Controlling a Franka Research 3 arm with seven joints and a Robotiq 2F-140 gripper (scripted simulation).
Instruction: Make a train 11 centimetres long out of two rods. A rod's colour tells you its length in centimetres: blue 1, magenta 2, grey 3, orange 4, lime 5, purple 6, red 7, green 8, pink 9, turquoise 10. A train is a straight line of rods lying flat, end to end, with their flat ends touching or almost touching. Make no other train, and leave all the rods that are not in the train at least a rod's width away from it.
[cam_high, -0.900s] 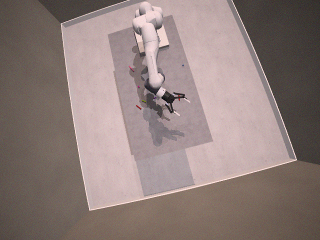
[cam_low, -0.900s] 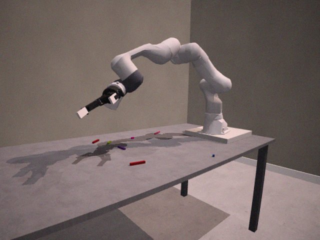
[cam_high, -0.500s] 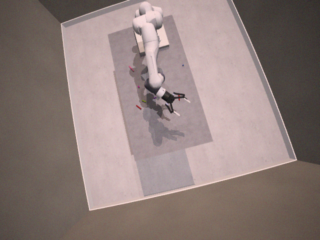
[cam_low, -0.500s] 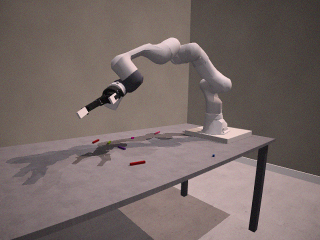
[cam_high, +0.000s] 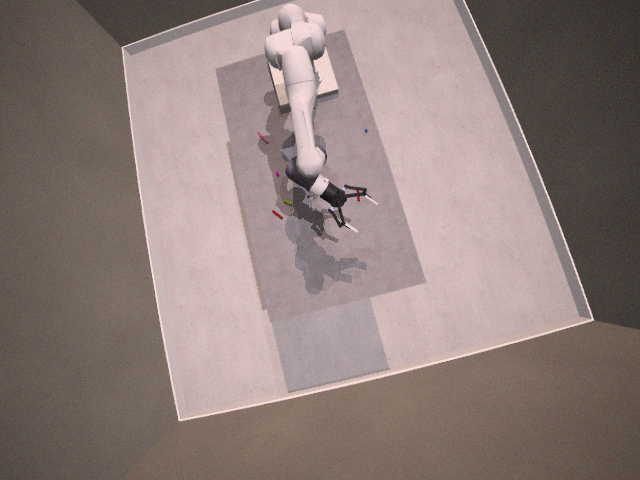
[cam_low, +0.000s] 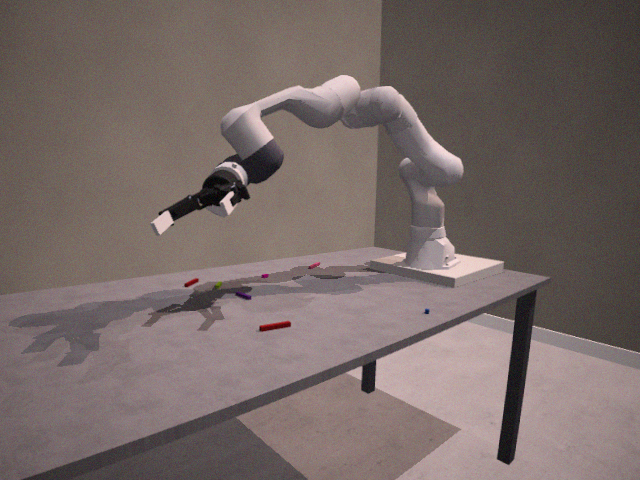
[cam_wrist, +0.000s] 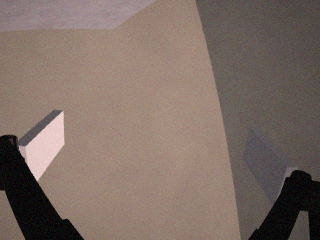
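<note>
My gripper (cam_high: 361, 213) (cam_low: 194, 213) (cam_wrist: 156, 136) is open and empty, high above the table, tilted outward. One red rod (cam_high: 358, 198) (cam_low: 275, 326) lies under it in the top view, partly hidden by a finger. Another red rod (cam_high: 277, 214) (cam_low: 191, 282) lies near the far long edge, beside a lime rod (cam_high: 287, 202) (cam_low: 218, 285). A purple rod (cam_high: 308, 196) (cam_low: 242, 295) is mostly hidden in the top view. A magenta rod (cam_high: 277, 174) (cam_low: 265, 275), a pink rod (cam_high: 263, 137) (cam_low: 314, 265) and a blue rod (cam_high: 366, 130) (cam_low: 427, 311) lie apart. No rods touch.
The grey table (cam_high: 392, 258) (cam_low: 155, 403) carries the arm's pale base plate (cam_high: 327, 77) (cam_low: 478, 264) at one end. Shadows of the arm fall across the lime and purple rods' area. The wrist view shows walls and a corner of the table top, no rods.
</note>
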